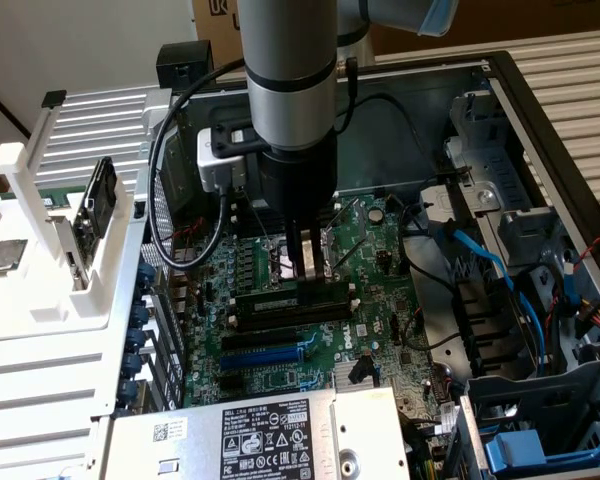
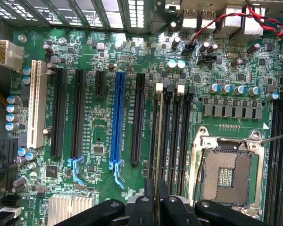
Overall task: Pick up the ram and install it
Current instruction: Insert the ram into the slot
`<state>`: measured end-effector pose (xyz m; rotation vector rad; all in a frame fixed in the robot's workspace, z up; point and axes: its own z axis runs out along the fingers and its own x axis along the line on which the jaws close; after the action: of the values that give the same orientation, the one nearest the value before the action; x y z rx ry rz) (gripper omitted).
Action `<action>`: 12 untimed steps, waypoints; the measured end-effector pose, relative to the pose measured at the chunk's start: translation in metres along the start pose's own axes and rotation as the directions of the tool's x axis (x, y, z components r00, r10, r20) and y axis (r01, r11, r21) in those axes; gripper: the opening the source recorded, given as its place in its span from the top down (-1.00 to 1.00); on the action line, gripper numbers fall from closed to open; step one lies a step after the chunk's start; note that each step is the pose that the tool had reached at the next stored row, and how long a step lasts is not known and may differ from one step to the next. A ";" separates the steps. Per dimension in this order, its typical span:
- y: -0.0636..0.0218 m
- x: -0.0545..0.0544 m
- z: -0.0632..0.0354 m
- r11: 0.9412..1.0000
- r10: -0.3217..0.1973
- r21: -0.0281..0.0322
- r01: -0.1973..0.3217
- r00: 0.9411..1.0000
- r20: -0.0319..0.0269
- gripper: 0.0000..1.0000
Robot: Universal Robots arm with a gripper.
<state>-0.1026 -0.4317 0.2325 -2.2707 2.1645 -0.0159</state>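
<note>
The gripper [image 1: 307, 262] is low over the green board [image 1: 375, 270], and its fingers [image 2: 163, 195] are pinched tight on the ram [image 1: 292, 297]. The ram sits edge-up between the fingers, down at a black slot [image 2: 169, 136], at 3 o'clock from the blue slot [image 2: 117, 117] in the wrist view.

— What crowds the memory slots [image 2: 172, 136]?
— The open CPU socket [image 2: 226, 172] sits just beside them; the blue expansion slot [image 2: 117, 117] lies farther off.
— And toward the case [image 1: 540, 120] edges?
— Blue cables [image 1: 485, 260] and the drive cage [image 1: 540, 400] fill the exterior view's right; the power supply [image 1: 260, 430] blocks the near edge.
</note>
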 end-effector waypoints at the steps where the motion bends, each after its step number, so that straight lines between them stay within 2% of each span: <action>1: 0.0000 0.000 0.0000 1.000 0.000 0.000 0.000 1.000 0.000 0.73; 12: 0.0003 0.000 0.0013 1.000 0.000 0.000 0.000 1.000 0.000 0.73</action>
<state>-0.1028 -0.4320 0.2311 -2.2706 2.1649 -0.0160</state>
